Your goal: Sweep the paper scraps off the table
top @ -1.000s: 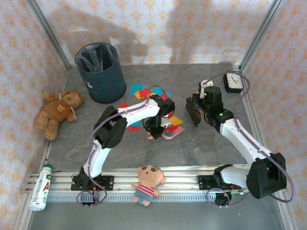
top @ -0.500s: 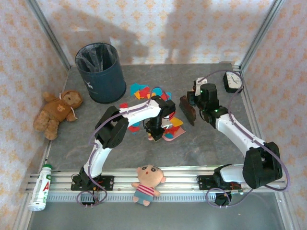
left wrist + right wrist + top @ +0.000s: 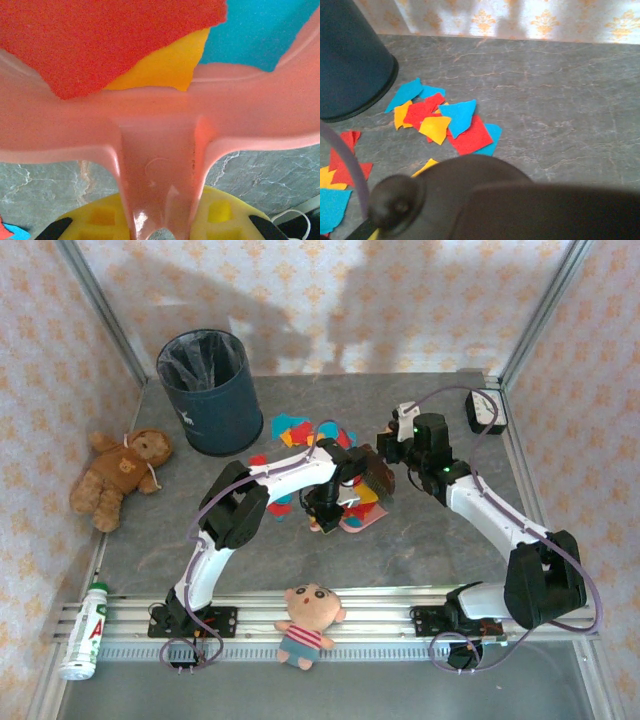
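Note:
My left gripper (image 3: 322, 512) is shut on the handle of a pink dustpan (image 3: 362, 518) resting on the table (image 3: 440, 540). In the left wrist view the handle (image 3: 160, 165) runs between my yellow fingers (image 3: 100, 220), and red, yellow and blue paper scraps (image 3: 110, 40) lie in the pan. My right gripper (image 3: 392, 455) is shut on a dark brush (image 3: 372, 468) at the pan's far edge, close to the left wrist. More paper scraps (image 3: 296, 430) lie behind the pan; in the right wrist view these scraps (image 3: 445, 120) sit beyond a dark mass hiding the fingers.
A dark blue bin (image 3: 210, 390) stands at the back left, also in the right wrist view (image 3: 350, 60). A teddy bear (image 3: 120, 475) lies at the left edge, a doll (image 3: 308, 620) and a bottle (image 3: 85, 632) on the front rail. A clock (image 3: 487, 410) sits back right.
My right arm has carried the brush leftward, from open table to the dustpan's far edge. The left arm and dustpan have stayed put.

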Controlling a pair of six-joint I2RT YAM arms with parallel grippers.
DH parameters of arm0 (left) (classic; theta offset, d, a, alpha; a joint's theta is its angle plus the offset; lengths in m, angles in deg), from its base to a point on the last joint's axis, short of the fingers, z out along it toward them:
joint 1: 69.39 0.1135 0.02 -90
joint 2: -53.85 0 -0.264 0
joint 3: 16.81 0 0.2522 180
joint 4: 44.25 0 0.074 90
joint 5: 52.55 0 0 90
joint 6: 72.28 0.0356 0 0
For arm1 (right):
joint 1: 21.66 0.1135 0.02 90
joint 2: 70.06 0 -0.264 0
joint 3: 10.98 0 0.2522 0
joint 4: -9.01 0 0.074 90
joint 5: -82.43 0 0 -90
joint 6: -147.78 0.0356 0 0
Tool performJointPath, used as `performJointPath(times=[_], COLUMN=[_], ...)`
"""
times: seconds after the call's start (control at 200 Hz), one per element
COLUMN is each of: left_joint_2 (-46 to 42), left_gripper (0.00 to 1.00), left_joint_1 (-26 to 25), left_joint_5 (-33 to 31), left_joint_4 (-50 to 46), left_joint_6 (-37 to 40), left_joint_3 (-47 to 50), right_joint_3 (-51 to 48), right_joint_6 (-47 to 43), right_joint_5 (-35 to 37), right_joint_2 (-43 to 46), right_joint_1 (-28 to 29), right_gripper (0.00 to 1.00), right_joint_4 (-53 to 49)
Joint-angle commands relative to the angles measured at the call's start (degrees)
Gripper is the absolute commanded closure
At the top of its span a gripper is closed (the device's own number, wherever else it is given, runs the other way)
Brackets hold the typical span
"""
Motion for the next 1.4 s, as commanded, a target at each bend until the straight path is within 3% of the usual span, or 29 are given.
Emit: performJointPath(times=[0.0, 0.36, 0.626, 0.951, 1.176, 1.396], left_joint_2=[1.36, 1.32, 0.02, -0.15, -0.11, -0.29], left_gripper=[1.00, 1.00, 1.00, 1.00, 1.00, 1.00], left_joint_1=[-0.27, -0.29, -0.31, -0.26, -0.28, -0.23], left_joint_5=[-1.23, -2.28, -2.49, -2.47, -2.53, -2.57], left_joint_4=[-0.48, -0.66, -0.21, -0.30, -0.05, 0.09], left_joint_6=[-0.65, -0.77, -0.52, -0.19, -0.42, -0.54], left_joint_3=[-1.22, -1.67, -0.61, -0.44, -0.22, -0.23], right_joint_3=[0.28, 0.35, -0.96, 2.33, 6.56, 7.05], right_joint_6=[1.39, 3.79, 4.71, 0.05, -3.34, -5.21], right_joint_5=[-3.49, -4.99, 2.24, 11.93, 5.50, -1.00], right_joint_2=[-0.23, 3.86, 8.32, 4.74, -1.14, -1.62], right_joint_1=[0.50, 0.56, 0.57, 0.57, 0.50, 0.70], right_gripper=[1.00, 1.00, 1.00, 1.00, 1.00, 1.00], right_joint_4=[-5.60, -4.19, -1.62, -3.47, -8.55, -12.78])
